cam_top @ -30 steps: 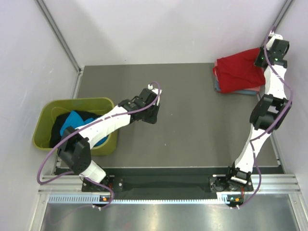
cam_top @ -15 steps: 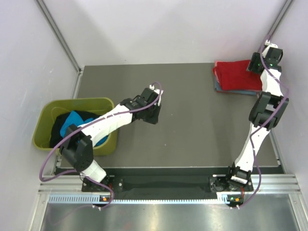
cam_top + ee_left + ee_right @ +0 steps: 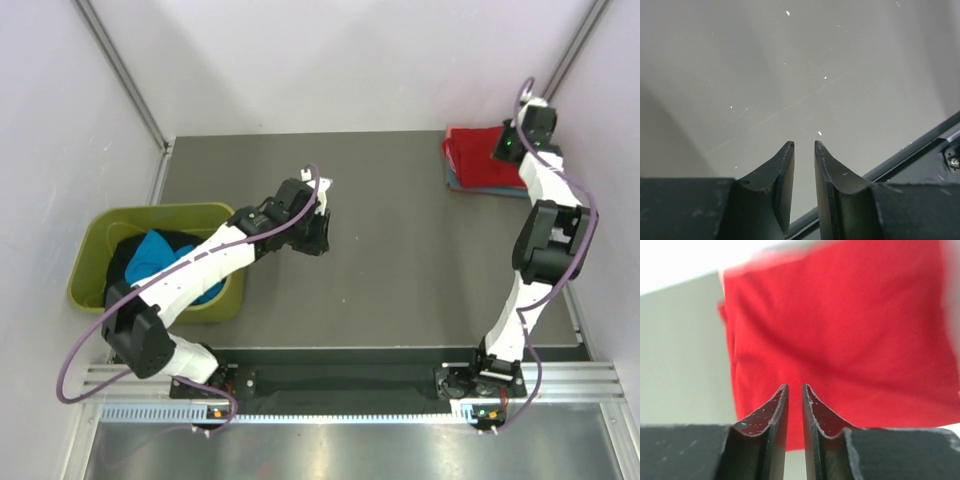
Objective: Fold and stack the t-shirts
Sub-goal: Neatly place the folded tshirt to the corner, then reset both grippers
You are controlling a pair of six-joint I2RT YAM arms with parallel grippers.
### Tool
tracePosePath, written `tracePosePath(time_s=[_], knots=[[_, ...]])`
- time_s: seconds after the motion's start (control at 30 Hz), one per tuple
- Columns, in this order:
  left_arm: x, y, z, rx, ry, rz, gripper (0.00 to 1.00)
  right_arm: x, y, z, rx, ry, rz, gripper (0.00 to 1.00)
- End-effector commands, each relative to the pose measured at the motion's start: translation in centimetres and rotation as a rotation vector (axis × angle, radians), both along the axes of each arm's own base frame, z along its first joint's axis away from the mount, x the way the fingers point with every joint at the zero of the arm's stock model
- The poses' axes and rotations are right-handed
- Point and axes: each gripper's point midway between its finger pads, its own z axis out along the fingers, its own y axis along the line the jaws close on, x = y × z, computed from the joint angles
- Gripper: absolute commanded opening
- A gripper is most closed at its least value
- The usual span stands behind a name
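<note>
Grey desk (image 3: 400, 250): red shirt (image 3: 478, 155) folded upper right; turquoise shirt (image 3: 160, 250) waits in tub (image 3: 92, 250). L claw (image 3: 804, 146), R claw (image 3: 794, 386) slightly open, empty.

We see a dark grey, matt table (image 3: 400, 260) closed in by plain white walls (image 3: 350, 60) at the back and on both sides, with slim aluminium posts (image 3: 120, 70) running up the two far corners. Along its near edge lies a silver rail (image 3: 570, 385) and, below that, a brushed metal surface (image 3: 350, 450). The light is soft and even, and we find only faint shadows on the table top.
</note>
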Motion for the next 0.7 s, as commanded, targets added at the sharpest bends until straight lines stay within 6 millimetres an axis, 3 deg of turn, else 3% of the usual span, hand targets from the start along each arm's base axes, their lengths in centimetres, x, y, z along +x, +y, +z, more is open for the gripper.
tracePosePath(time_s=[0.0,0.13,0.27,0.4,0.43,0.57,0.67], knots=[[-0.3,-0.2,1.3,-0.05,-0.021,-0.002,0.28,-1.1,3.6,-2.9,0.05,0.044,0.045,0.17],[-0.4,0.0,1.6,-0.047,-0.028,0.001,0.28,-1.5,5.7,-6.4,0.049,0.095,0.067,0.17],[-0.4,0.2,2.2,-0.052,-0.04,0.006,0.28,-1.5,6.0,-7.7,0.048,0.127,0.077,0.18],[-0.8,0.1,3.0,-0.077,-0.036,0.008,0.28,-1.9,6.5,-6.2,0.045,0.136,0.106,0.19],[-0.9,0.0,3.5,-0.093,-0.041,0.006,0.28,-2.1,7.0,-5.0,0.047,0.124,0.12,0.2],[-1.2,-0.2,4.8,-0.151,-0.058,0.016,0.29,-3.9,8.6,-1.4,0.069,0.102,0.153,0.26],[-0.8,0.1,5.5,-0.166,-0.094,0.042,0.28,-6.8,9.7,0.9,0.124,0.128,0.148,0.32]])
